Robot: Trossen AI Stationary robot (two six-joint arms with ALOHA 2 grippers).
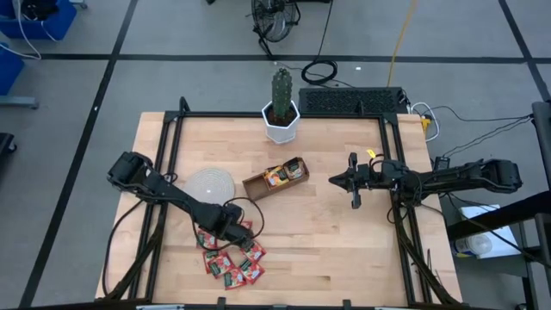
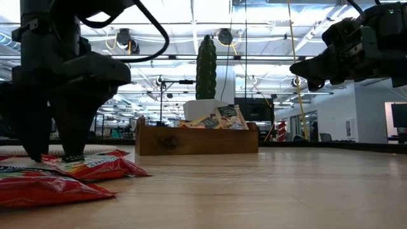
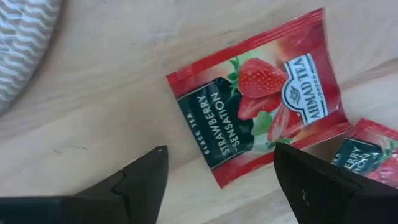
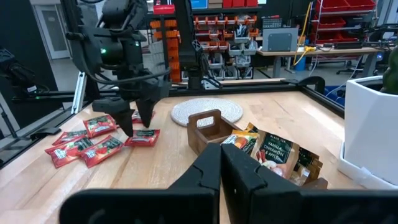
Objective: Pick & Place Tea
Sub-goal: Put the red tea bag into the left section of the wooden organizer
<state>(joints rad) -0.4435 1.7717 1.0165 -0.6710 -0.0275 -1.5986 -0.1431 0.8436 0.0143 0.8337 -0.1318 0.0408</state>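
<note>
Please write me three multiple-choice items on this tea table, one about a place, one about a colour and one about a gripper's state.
1. Where does the left gripper stand?
A. over the red sachets
B. over the cactus pot
C. inside the brown tray

2. What colour is the sachet between the left gripper's fingers?
A. blue
B. red with green
C. plain white

3. How are the right gripper's fingers?
A. wide open
B. shut on a sachet
C. shut, holding nothing

Answers:
1 A, the high view shows it above the red pile near the table's front.
2 B, the left wrist view shows a strawberry packet.
3 C, its fingers meet with nothing between them.
</note>
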